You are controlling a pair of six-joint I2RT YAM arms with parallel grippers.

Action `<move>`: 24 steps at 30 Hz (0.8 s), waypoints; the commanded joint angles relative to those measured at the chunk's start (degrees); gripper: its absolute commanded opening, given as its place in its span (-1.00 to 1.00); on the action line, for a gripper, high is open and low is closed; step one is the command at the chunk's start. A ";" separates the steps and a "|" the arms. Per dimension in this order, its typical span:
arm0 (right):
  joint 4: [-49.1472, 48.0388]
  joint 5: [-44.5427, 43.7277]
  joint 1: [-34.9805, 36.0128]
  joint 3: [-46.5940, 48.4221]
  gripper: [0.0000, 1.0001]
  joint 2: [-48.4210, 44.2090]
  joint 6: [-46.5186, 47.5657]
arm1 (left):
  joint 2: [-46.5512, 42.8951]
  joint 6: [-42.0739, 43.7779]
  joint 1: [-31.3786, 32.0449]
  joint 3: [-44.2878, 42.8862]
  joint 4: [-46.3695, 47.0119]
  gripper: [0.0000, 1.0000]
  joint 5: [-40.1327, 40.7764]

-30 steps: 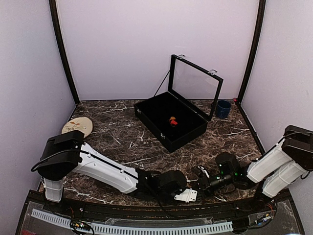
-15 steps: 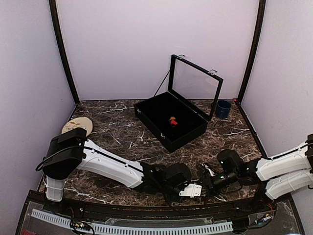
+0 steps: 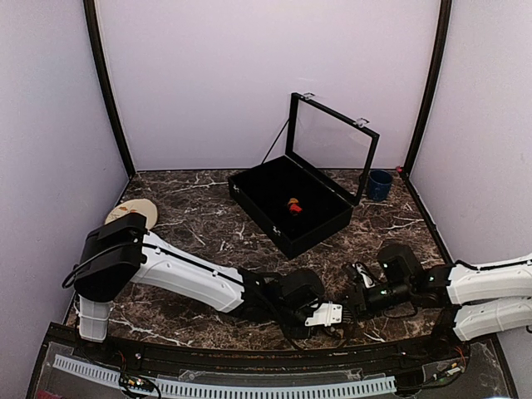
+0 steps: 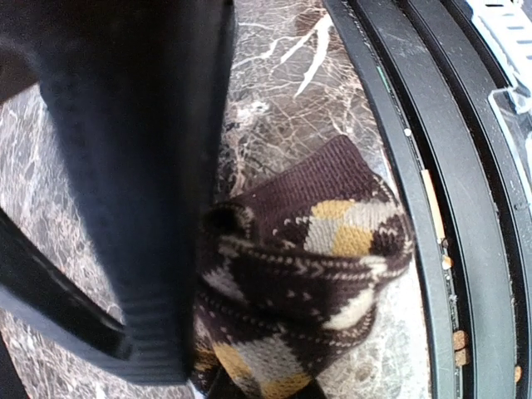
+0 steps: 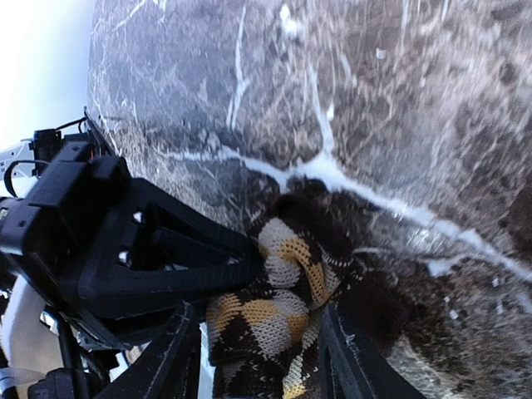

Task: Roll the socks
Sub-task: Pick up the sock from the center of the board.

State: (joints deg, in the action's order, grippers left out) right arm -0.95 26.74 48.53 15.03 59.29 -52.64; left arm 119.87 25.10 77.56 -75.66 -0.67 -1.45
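Open black case [image 3: 312, 238] holds a small red object [image 3: 294, 206], blue cup [image 3: 380, 184] beside, pale plate [image 3: 131, 214] far left

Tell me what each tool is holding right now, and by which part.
The left tool pinches the tan-diamond sock, rolled into a bundle, at one side. The right tool stands open astride it, holding nothing.

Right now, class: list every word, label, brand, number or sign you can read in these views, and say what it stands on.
None can be read. The tan-diamond sock, black display box, blue cup and plate show no legible writing; the plate's marks are only a blurred pattern.
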 commanded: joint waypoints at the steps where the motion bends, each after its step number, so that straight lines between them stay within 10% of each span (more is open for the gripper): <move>1: 2.77 -4.42 -0.58 2.12 -0.07 -1.41 3.22 | 1.11 -5.14 -1.40 2.13 -14.89 -1.00 -1.06; 24: 16.55 -20.30 -0.11 9.65 -0.03 -7.49 13.69 | -0.61 -19.57 -13.07 -13.75 -34.50 -1.00 -6.91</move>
State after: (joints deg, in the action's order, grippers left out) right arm 14.72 8.56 48.31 22.81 52.10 -41.28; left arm 118.87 8.99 66.19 -86.13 -26.55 -3.97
